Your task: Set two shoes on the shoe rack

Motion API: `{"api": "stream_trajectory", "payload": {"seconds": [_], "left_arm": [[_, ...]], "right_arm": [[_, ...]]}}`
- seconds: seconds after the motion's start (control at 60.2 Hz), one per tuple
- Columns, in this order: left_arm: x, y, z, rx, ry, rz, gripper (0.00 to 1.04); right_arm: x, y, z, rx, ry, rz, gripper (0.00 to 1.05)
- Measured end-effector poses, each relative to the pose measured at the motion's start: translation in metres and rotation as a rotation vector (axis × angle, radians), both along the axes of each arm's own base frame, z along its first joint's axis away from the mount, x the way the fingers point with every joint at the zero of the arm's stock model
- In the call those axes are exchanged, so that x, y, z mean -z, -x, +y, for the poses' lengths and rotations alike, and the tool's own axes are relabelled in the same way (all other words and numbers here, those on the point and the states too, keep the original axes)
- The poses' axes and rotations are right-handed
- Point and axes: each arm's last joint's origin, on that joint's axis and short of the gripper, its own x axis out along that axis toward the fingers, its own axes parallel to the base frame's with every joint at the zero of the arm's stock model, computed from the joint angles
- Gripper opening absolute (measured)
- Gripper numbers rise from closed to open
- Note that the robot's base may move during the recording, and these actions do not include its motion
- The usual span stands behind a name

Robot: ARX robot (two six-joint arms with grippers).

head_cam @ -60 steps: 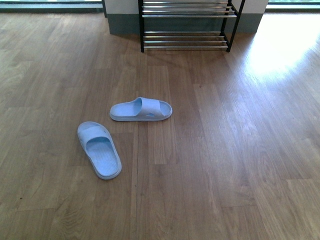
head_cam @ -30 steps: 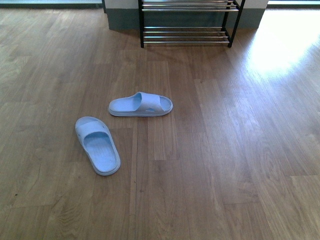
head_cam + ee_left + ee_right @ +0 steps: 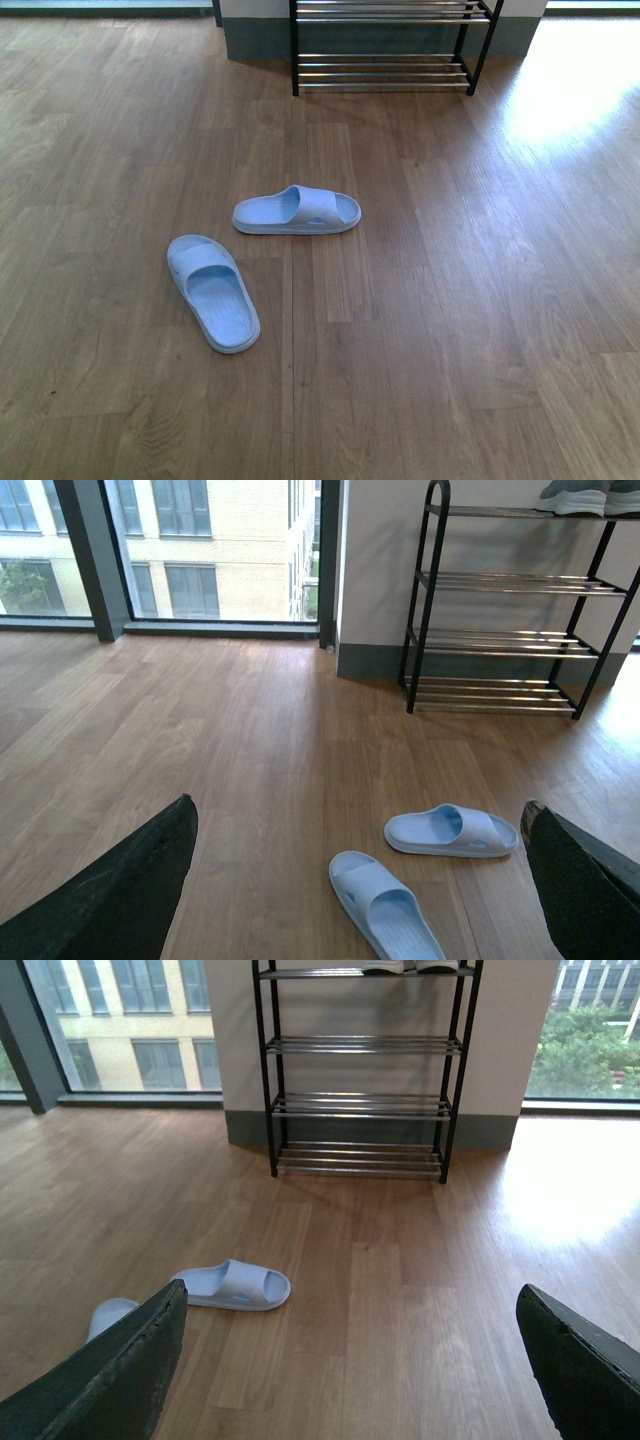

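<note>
Two pale blue slides lie on the wood floor. One slide [image 3: 297, 211] rests sideways in the middle; the other slide [image 3: 213, 291] lies nearer and to its left, pointing away at an angle. The shoe rack [image 3: 385, 45] stands against the far wall, black frame with chrome rods. In the left wrist view both slides [image 3: 452, 830] [image 3: 385, 905] sit on the floor ahead of my open left gripper [image 3: 360, 815], well apart from it. My right gripper [image 3: 350, 1305] is open over bare floor, with one slide [image 3: 232, 1285] off to one side. Grey sneakers [image 3: 590, 495] sit on the rack's top tier [image 3: 500, 512].
A grey skirting and white wall pillar [image 3: 230, 1020] back the rack [image 3: 360, 1070]. Floor-to-ceiling windows [image 3: 170, 550] run along the far side. Bright sunlight glares on the floor [image 3: 570, 90] at the right.
The front view has shifted: slides and rack now sit slightly further right in the picture than half a second ago. The slides themselves have not moved on the floor.
</note>
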Motion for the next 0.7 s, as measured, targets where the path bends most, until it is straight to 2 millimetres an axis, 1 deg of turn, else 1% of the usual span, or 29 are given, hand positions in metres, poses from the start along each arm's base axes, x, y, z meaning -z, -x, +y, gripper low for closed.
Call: {"api": "stream_trajectory", "payload": {"seconds": [0.697], "left_arm": [[0.0,0.0,0.0,0.0,0.0,0.0,0.95]], "right_arm": [[0.0,0.0,0.0,0.001,0.0,0.0,0.95]]}}
